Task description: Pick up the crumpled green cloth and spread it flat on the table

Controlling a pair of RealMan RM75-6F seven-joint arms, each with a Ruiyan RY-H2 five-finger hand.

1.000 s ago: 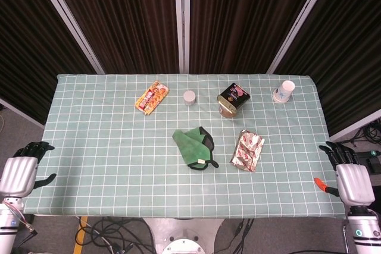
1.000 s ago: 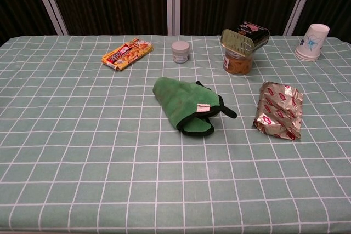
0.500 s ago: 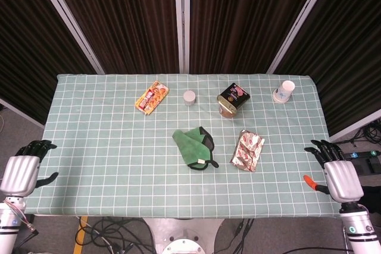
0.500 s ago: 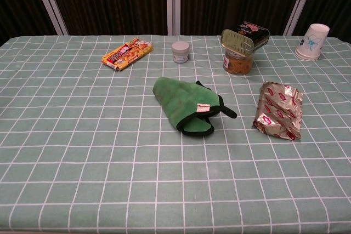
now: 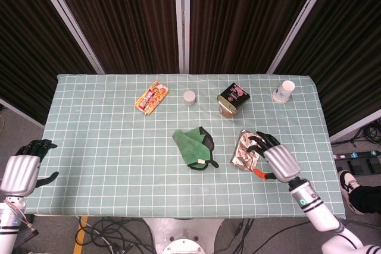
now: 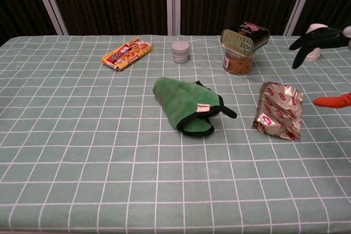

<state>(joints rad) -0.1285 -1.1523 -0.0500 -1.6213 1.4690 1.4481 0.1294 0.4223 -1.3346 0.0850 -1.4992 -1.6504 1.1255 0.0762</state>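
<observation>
The crumpled green cloth (image 5: 195, 147) (image 6: 184, 104), edged in black with a small white tag, lies bunched near the middle of the checked table. My right hand (image 5: 274, 156) hovers over the table to the cloth's right, above the silver foil packet (image 5: 248, 150), fingers spread and holding nothing. In the chest view only its dark fingertips (image 6: 318, 36) and orange thumb tip show at the right edge. My left hand (image 5: 22, 168) hangs off the table's left front corner, fingers loosely apart, far from the cloth.
A snack box (image 5: 151, 97) and a small white jar (image 5: 189, 97) stand at the back left of the cloth. A tin on a jar (image 5: 232, 99) stands behind the foil packet (image 6: 279, 109). A paper cup (image 5: 284, 91) sits at the back right corner.
My right hand has swung in from beyond the table's right edge to over the foil packet, entering the chest view. The left hand and the cloth have stayed put.
</observation>
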